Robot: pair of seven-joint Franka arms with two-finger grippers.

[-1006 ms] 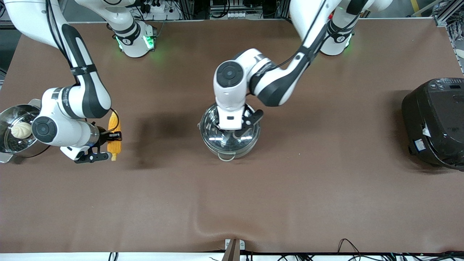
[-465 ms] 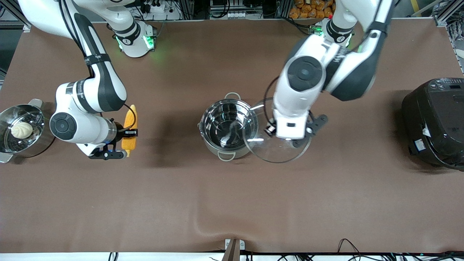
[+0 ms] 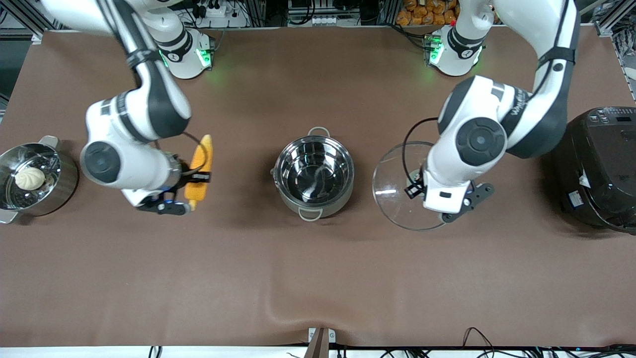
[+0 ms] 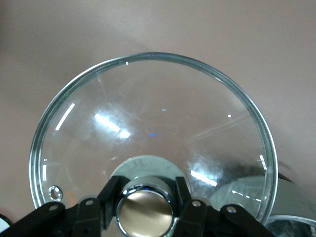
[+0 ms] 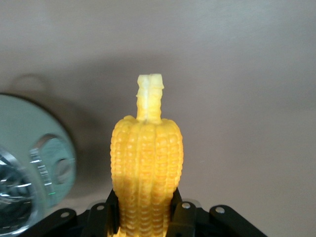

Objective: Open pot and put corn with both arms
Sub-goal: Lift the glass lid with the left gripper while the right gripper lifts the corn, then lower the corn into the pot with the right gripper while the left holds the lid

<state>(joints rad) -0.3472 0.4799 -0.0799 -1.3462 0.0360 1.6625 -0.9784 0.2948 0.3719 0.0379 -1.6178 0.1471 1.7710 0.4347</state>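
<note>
The steel pot stands open and empty at mid-table. Its rim also shows in the left wrist view. My left gripper is shut on the copper-coloured knob of the glass lid. It holds the lid over the table between the pot and the rice cooker. The lid fills the left wrist view. My right gripper is shut on the yellow-orange corn. It holds the cob over the table between the steamer pan and the pot. In the right wrist view the corn sticks out with its pale stub foremost.
A steel steamer pan with a white bun stands at the right arm's end. A big black rice cooker stands at the left arm's end, close to the left arm's elbow. A shiny steel edge shows in the right wrist view.
My left gripper has lifted the lid off the pot and carried it toward the rice cooker. My right gripper has moved the corn away from the steamer pan toward the pot.
</note>
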